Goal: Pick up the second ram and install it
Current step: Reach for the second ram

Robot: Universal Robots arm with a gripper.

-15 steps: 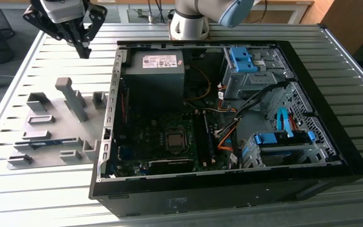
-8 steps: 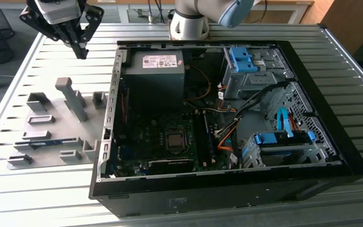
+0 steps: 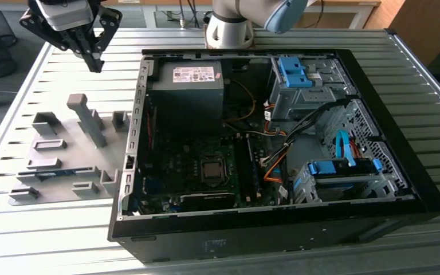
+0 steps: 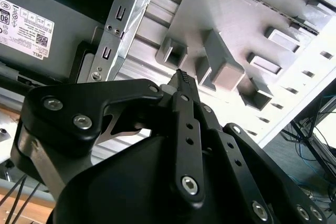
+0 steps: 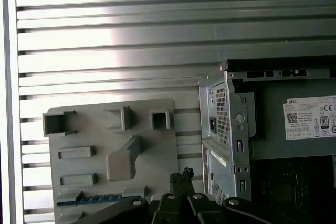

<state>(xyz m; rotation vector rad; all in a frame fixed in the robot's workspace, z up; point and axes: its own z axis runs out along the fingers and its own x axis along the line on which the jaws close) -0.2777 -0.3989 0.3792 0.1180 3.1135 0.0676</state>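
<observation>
Pincer (image 3: 94, 64) is hanging in the air over the ribbed metal tabletop (image 3: 52, 229), toward the exterior view's left of the open computer case (image 3: 281, 240) and near its far corner. Fingers are pressing together to a point, tips aiming down, and nothing is sitting between them. Both wrist views are showing the same: the 2 black fingers are meeting at the tip (image 4: 182, 77) (image 5: 181, 176) with no gap.

The second ram (image 3: 55, 171) is resting in a long low slot of the grey holder plate (image 3: 63, 154), at the plate's end nearest the exterior camera. Only a thin blue-green strip is showing between grey blocks. In the first wrist view that strip (image 5: 89, 199) is lying along the edge of the plate (image 5: 89, 129), just beside the black links of the pincer in the picture. In the exterior view the ram and the pincer are standing well apart, with most of the plate and its upright blocks between them.

The case is lying on its side with the cover off. The power supply (image 3: 193, 86) with a white label is sitting at the far end, and the motherboard (image 3: 204, 166) is lying below it. The long black slots (image 3: 243, 166) are running beside the processor socket; I cannot tell what is seated in them.

The arm's base (image 3: 231, 28) is standing at the far edge of the tabletop, behind the case.
</observation>
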